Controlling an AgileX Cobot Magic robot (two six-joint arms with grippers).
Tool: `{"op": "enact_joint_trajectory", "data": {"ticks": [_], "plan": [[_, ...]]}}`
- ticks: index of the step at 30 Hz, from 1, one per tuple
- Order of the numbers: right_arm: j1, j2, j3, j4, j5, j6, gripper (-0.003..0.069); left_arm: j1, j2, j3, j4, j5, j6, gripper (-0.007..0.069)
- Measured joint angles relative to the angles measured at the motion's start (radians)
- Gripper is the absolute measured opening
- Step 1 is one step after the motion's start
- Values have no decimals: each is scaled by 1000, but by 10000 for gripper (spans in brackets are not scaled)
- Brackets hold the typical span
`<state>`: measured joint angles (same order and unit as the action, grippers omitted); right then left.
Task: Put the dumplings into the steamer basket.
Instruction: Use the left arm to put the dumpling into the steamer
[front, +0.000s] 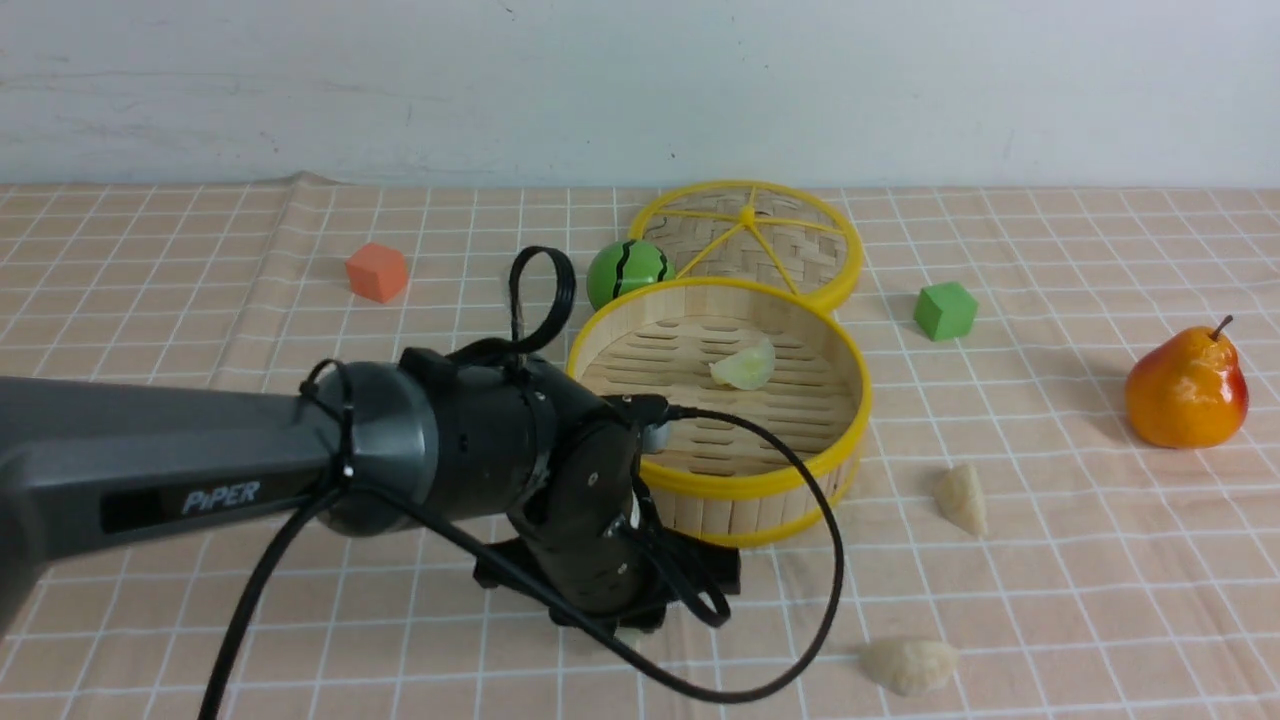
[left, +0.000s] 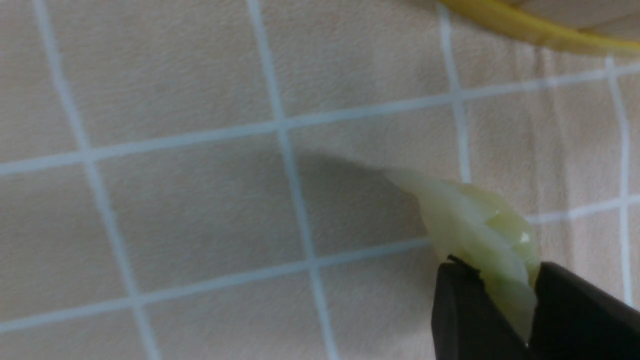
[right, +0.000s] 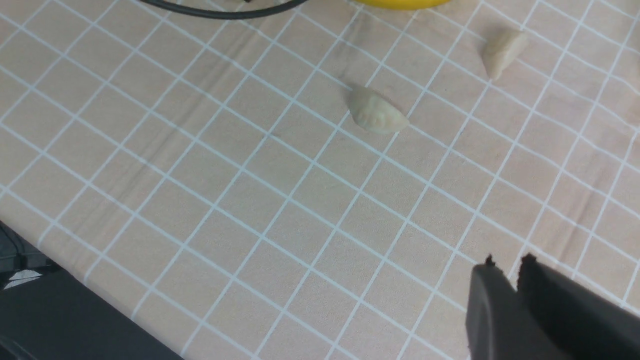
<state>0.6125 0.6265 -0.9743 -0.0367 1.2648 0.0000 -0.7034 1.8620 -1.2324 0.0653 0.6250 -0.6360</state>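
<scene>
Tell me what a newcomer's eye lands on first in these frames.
The dark left arm fills the front view's lower left, its left gripper down near the cloth on the near side of the steamer basket, pinching a pale green dumpling. The yellow-rimmed basket sits mid-table with a second green dumpling inside. Two beige dumplings lie on the cloth to its right and nearer, and an orange pear stands far right.
</scene>
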Motion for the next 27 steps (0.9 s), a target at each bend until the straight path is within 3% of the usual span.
{"op": "enact_joint_trajectory", "data": {"ticks": [7,15,25,27], "plan": [[0,0,0,-3,-2,0,85,25,-85,-294,42,107,83,150],[0,0,0,-3,-2,19,86,123,197,-687,41,261,163,150],[0,0,0,-18,0,48,86,154,466,-831,35,252,172,150],[0,2,0,-18,0,61,86,154,475,-835,35,236,175,198]]}}
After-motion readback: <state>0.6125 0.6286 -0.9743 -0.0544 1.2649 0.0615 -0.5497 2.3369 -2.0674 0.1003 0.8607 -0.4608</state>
